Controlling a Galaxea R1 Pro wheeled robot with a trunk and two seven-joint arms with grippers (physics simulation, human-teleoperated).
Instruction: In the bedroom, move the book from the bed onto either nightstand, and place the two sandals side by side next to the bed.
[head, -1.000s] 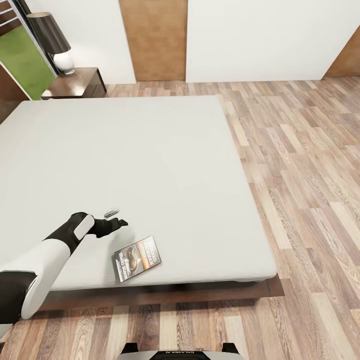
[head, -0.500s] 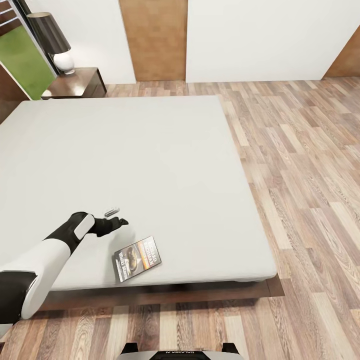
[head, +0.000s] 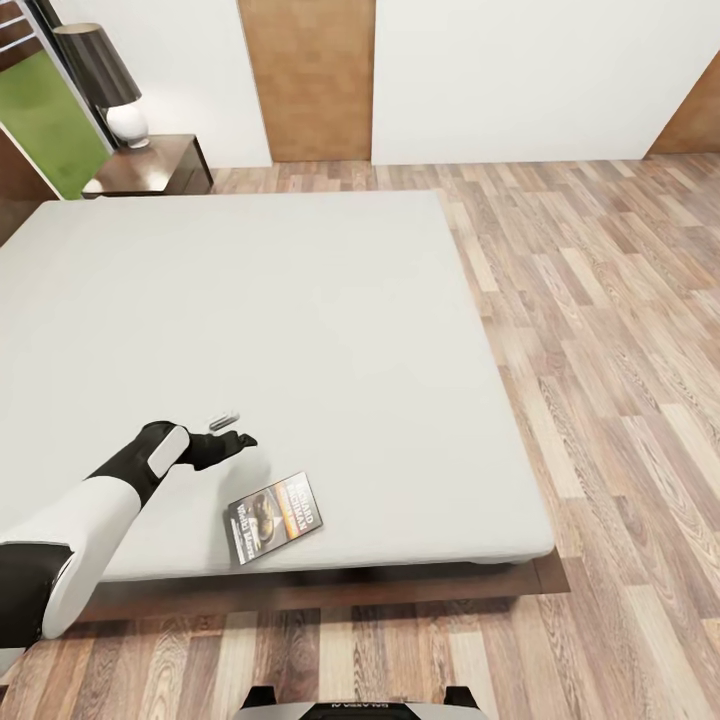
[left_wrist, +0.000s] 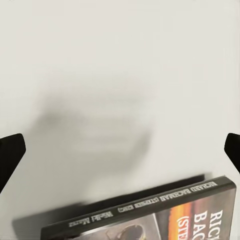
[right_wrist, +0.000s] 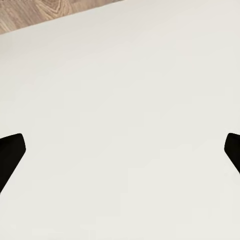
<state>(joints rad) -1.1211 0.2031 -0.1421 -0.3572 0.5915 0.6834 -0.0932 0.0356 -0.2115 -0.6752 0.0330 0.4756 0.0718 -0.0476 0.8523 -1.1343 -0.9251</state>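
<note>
while the left gripper (head: 232, 432) hangs just above the bed (head: 300, 300) near its front edge, its 2 fingers (left_wrist: 10, 155) stand wide apart and hold nothing. the book (head: 274, 517) lies flat on the bed by that edge, near the gripper but apart. the right gripper (right_wrist: 120, 150) is also spread wide, empty, over the bed.
</note>
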